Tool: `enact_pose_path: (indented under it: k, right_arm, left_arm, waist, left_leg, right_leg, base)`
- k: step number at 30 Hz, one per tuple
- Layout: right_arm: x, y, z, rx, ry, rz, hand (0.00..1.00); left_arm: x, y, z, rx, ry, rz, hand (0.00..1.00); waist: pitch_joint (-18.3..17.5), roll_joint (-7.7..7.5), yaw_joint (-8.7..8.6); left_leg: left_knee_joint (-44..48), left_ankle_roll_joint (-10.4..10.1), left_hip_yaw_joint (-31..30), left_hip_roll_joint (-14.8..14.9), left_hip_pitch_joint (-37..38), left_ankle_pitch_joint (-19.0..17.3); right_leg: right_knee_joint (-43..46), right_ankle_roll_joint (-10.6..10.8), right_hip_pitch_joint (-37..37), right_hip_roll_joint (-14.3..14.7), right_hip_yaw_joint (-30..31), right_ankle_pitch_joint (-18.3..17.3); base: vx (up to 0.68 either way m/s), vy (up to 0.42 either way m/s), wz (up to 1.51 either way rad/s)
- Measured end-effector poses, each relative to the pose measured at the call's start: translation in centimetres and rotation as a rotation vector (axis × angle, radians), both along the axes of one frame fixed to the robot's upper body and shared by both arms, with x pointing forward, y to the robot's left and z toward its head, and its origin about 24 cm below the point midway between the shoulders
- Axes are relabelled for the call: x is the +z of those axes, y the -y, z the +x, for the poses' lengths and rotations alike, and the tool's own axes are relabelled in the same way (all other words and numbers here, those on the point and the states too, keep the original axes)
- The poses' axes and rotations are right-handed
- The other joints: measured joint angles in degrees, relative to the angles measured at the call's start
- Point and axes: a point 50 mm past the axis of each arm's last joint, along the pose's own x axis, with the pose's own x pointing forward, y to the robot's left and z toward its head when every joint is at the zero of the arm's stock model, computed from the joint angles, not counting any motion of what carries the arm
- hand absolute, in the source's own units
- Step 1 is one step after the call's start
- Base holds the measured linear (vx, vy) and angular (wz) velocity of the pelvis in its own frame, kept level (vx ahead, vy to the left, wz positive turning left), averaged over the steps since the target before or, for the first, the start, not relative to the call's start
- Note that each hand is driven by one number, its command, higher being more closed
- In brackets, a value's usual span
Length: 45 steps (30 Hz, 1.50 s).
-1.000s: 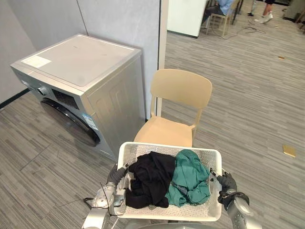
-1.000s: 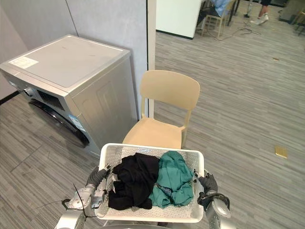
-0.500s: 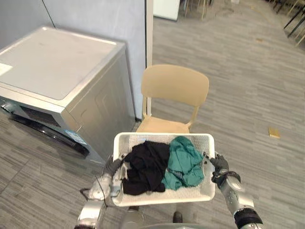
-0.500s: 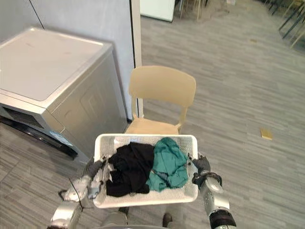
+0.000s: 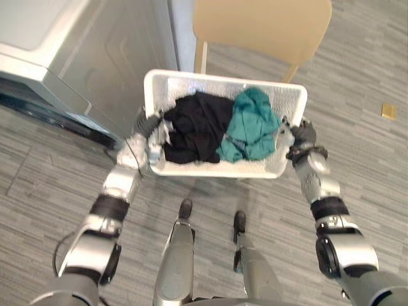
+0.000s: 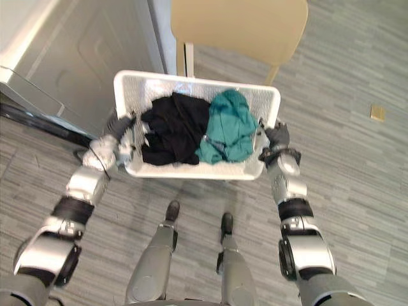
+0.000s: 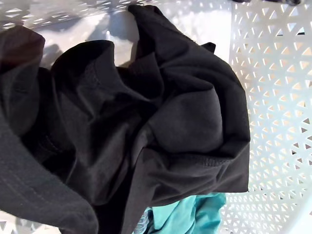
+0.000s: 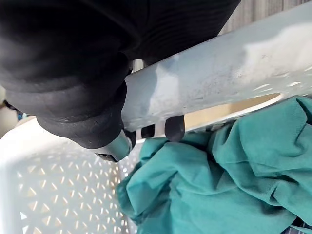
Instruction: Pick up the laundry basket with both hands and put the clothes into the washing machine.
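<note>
The basket (image 5: pixel 223 80) hangs at 12 o'clock in front of the robot, its long axis running 9 to 3. The left hand (image 5: pixel 145 132) is curled over the rim at the 9 o'clock end. The right hand (image 5: pixel 302 135) is at the 3 o'clock end, its dark fingertips (image 8: pixel 174 127) hooked over the rim. Inside, a black cloth (image 5: pixel 194 124) lies toward 9 and a green cloth (image 5: pixel 252 124) toward 3, the two touching.

The washer (image 5: pixel 95 57) stands at 10 o'clock, just beside the left hand's end. Its dark front (image 5: pixel 44 108) faces toward 8, so the load probably has to swing left to reach it. The left arm is nearer.

A chair (image 5: pixel 261 22) sits close behind the basket at 12. The grey plank floor (image 5: pixel 51 185) is open from 7 to 9.
</note>
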Motion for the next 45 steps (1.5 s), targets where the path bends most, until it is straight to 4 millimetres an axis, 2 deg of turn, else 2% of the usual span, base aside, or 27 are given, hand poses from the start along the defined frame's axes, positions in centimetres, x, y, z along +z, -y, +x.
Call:
enact_pose_path:
  k: [2,5,10,12,15,19,24,25,28,32,36,41,45]
  right_arm:
    - [1.9,-0.6,1.0,-0.001,0.029,0.003,1.0]
    - [2.9,-1.0,1.7,0.001,0.023,0.003,1.0]
    - [2.8,-1.4,2.1,0.008,-0.004,-0.003,1.0]
    - [2.8,-1.4,2.2,0.006,-0.007,-0.005,1.0]
    - [3.9,-1.4,2.6,0.0,0.009,-0.008,1.0]
    - [3.8,-0.6,2.6,-0.024,-0.008,-0.021,1.0]
    - [4.4,-0.8,2.8,-0.023,0.002,-0.029,1.0]
    - [4.5,-0.8,2.8,-0.022,0.003,-0.029,0.0]
    - [5.0,-1.1,3.0,-0.006,0.017,-0.044,0.0]
    - [3.7,-2.3,3.0,0.061,-0.034,-0.058,0.0]
    - [2.3,-3.4,2.8,0.104,-0.065,-0.042,0.0]
    - [1.7,-4.1,2.8,0.125,-0.089,-0.037,0.0]
    - [0.9,-4.3,2.6,0.13,-0.113,-0.033,0.0]
  left_arm:
    - [2.3,-0.5,1.2,0.024,0.022,-0.004,1.0]
    - [3.4,-0.7,2.1,0.049,0.009,-0.01,1.0]
    - [2.9,-1.0,2.9,0.068,-0.052,-0.02,1.0]
    - [3.2,-0.6,3.1,0.061,-0.059,-0.02,1.0]
    - [4.2,-0.2,3.5,0.057,-0.049,-0.021,1.0]
    - [4.2,0.7,3.8,0.041,-0.06,-0.006,1.0]
    - [4.9,0.5,3.8,0.058,-0.045,0.005,1.0]
    - [5.0,0.5,3.8,0.06,-0.043,0.011,0.0]
    - [6.0,0.4,4.0,0.081,-0.019,-0.031,0.0]
    - [6.5,-0.9,3.8,0.163,0.012,-0.12,0.0]
    - [6.2,-2.3,3.6,0.226,-0.009,-0.18,0.0]
    - [6.4,-3.2,3.3,0.301,0.023,-0.277,0.0]
    - [6.9,-3.0,3.3,0.306,0.055,-0.308,0.0]
  waist:
    - [1.09,-0.16,-0.09]
    - [1.52,-0.29,-0.1]
    - [1.57,-0.38,-0.44]
    - [1.62,-0.49,-0.68]
    - [1.95,-1.11,-1.89]
    - [2.23,-1.68,-1.78]
    - [2.23,-1.7,-1.63]
    - [2.23,-1.7,-1.6]
    - [2.21,-1.73,-1.71]
    - [2.19,-1.89,-2.22]
    - [2.2,-1.89,-2.81]
    - [2.2,-1.88,-2.67]
    - [2.19,-1.86,-2.23]
  left_leg:
    - [-1.56,-0.68,-0.46,0.62,-1.64,1.6]
    - [-2.46,-1.31,-0.98,1.58,-3.43,2.68]
    - [-2.86,-1.65,-0.85,2.91,-4.75,2.99]
    - [-2.85,-1.68,-0.74,3.24,-4.82,2.97]
    - [-2.66,-1.7,-0.36,3.55,-5.81,2.94]
    - [-1.69,-2.13,0.28,4.0,-6.59,2.54]
    - [0.63,-2.06,1.12,4.59,-8.47,1.7]
    - [0.88,-2.04,1.18,4.63,-8.72,1.56]
    - [2.22,-1.59,1.7,4.95,-10.59,1.19]
    - [2.83,-1.59,1.94,5.36,-11.2,1.03]
    - [2.63,-1.61,2.02,5.7,-11.2,1.04]
    - [2.27,-1.67,2.09,6.14,-10.81,1.09]
    - [1.51,-1.72,2.11,6.35,-9.0,1.13]
  right_leg:
    - [-1.23,-0.38,-1.68,0.55,-0.5,1.41]
    - [-2.01,-0.95,-3.33,1.45,-1.26,2.35]
    - [-2.18,-1.11,-4.91,2.56,-1.33,2.57]
    - [-2.17,-1.11,-4.97,2.86,-1.4,2.56]
    - [-2.17,-1.1,-6.05,3.01,-1.26,2.54]
    - [-1.81,-1.0,-6.65,3.18,-1.1,2.44]
    - [-0.97,-0.68,-8.15,3.4,-1.27,2.2]
    - [-0.78,-0.67,-8.42,3.39,-1.34,2.19]
    - [-0.08,-0.64,-10.05,3.36,-1.75,2.18]
    - [0.31,-0.93,-10.69,3.33,-3.0,2.5]
    - [0.32,-1.08,-10.69,3.56,-3.27,2.6]
    - [0.32,-1.16,-10.28,3.89,-3.73,2.55]
    - [0.32,-1.7,-8.57,4.02,-4.24,2.18]
  base:
    - [-0.09,-0.092,0.01]
    - [-0.03,-0.104,0.01]
    - [0.04,-0.061,-0.06]
    - [0.05,-0.041,-0.04]
    - [0.0,-0.013,-0.05]
    - [-0.01,-0.006,-0.08]
    - [-0.02,0.001,-0.09]
    - [-0.03,0.007,-0.09]
    - [-0.03,0.006,-0.09]
    - [-0.01,-0.001,-0.05]
    - [0.01,-0.016,0.0]
    - [0.0,0.0,0.0]
    - [0.02,-0.024,0.08]
